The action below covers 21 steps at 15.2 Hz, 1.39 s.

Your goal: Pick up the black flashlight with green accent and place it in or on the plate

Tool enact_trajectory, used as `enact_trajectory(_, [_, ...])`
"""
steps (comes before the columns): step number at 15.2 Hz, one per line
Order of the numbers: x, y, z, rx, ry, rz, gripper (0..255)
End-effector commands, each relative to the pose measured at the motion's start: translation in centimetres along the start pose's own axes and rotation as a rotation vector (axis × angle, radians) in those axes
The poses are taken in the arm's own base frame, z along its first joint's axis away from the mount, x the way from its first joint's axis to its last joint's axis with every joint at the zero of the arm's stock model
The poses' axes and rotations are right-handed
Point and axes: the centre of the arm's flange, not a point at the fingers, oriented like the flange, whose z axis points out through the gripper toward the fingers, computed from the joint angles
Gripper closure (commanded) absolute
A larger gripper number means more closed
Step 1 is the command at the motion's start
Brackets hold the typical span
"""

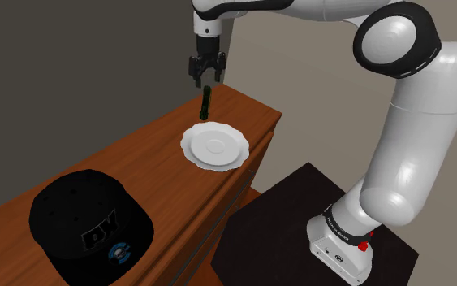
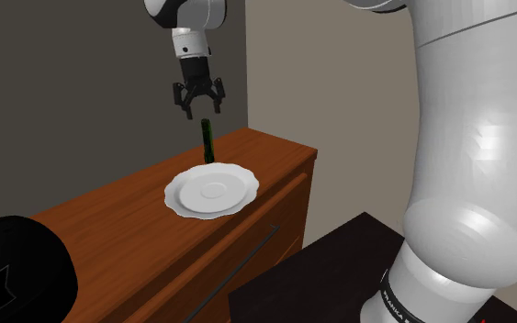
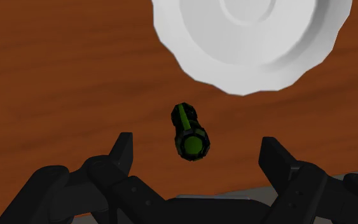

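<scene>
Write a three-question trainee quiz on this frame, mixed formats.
1. True or false: the flashlight lies on the plate.
2. Pick one. The tool is: A) shut on the flashlight, B) open above the flashlight, C) touching the plate.
3. Fill in: the black ___ sits on the dresser at the shoulder view's lower left.

Key: 1. False; it stands upright beside the plate. 2. B. 3. cap.

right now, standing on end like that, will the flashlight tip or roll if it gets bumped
Probably tips easily: the flashlight stands upright on a narrow end. Once down, its round body would likely roll on the wooden top. It looks stiff, so the open gripper above should clamp it cleanly.
</scene>
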Motion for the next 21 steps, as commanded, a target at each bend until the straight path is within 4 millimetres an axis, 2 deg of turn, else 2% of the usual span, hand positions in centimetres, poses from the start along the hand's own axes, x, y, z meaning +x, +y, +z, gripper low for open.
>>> enact_trajectory(1, [0.5,0.0,1.0,-0.001,-0.001,0.000,0])
enact_trajectory(6, [0.5,0.0,4.0,-0.001,-0.001,0.000,0])
enact_trajectory(14, [0.5,0.0,4.0,-0.001,-0.001,0.000,0])
enact_trajectory(15, [0.5,0.0,4.0,-0.001,-0.001,0.000,255])
enact_trajectory(21, [0.5,0.1,4.0,-0.001,-0.001,0.000,255])
